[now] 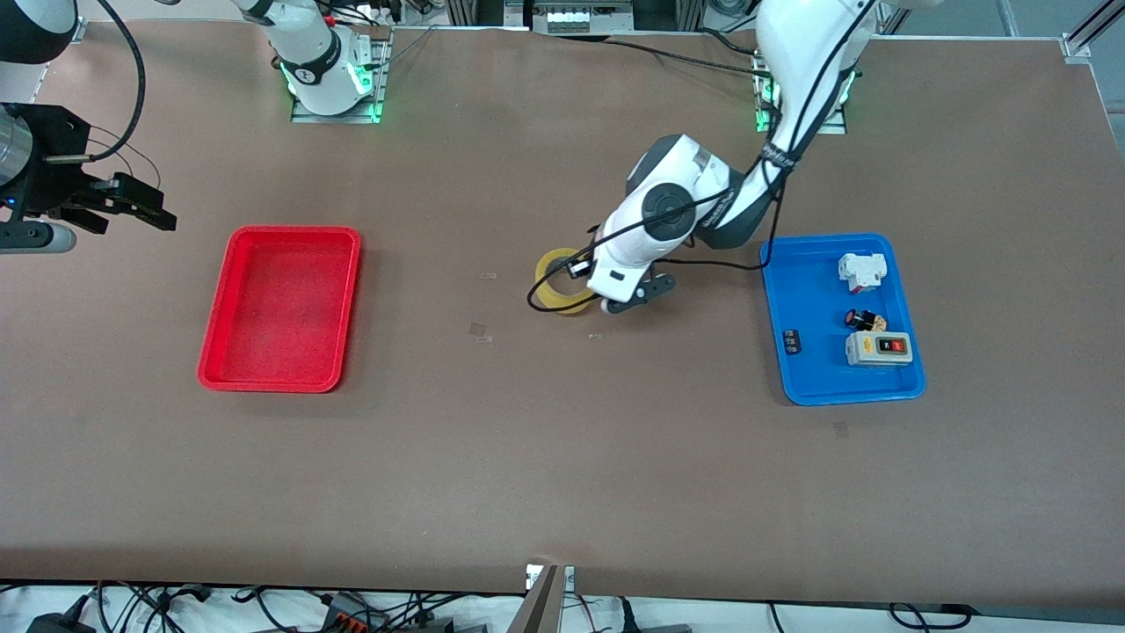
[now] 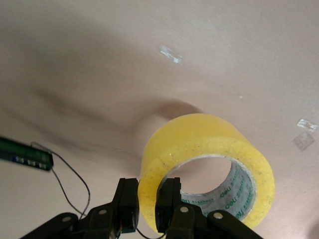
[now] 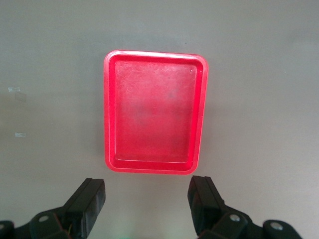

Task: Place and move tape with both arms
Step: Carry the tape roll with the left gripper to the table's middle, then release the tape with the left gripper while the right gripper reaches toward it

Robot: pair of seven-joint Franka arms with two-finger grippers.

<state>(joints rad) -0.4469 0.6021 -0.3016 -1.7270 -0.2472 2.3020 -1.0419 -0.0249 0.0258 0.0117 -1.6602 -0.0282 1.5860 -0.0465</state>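
Observation:
The tape (image 1: pixel 554 266), a yellowish roll with a wide hollow core, is held above the brown table near its middle, between the two trays. My left gripper (image 1: pixel 587 297) holds the roll up. In the left wrist view the left gripper (image 2: pixel 148 199) is shut on the wall of the tape (image 2: pixel 209 134), one finger inside the core and one outside. My right gripper (image 1: pixel 132 207) hangs open and empty above the table at the right arm's end, beside the red tray (image 1: pixel 294 231). The right wrist view shows the right gripper (image 3: pixel 147 199) with jaws wide apart and the red tray (image 3: pixel 155 53) empty.
A blue tray (image 1: pixel 773 325) at the left arm's end holds a white switch box (image 1: pixel 861 271), a grey switch box (image 1: pixel 879 348), a red-capped button (image 1: pixel 866 319) and a small black part (image 1: pixel 792 341). Small scraps of clear tape (image 1: pixel 479 331) lie on the table.

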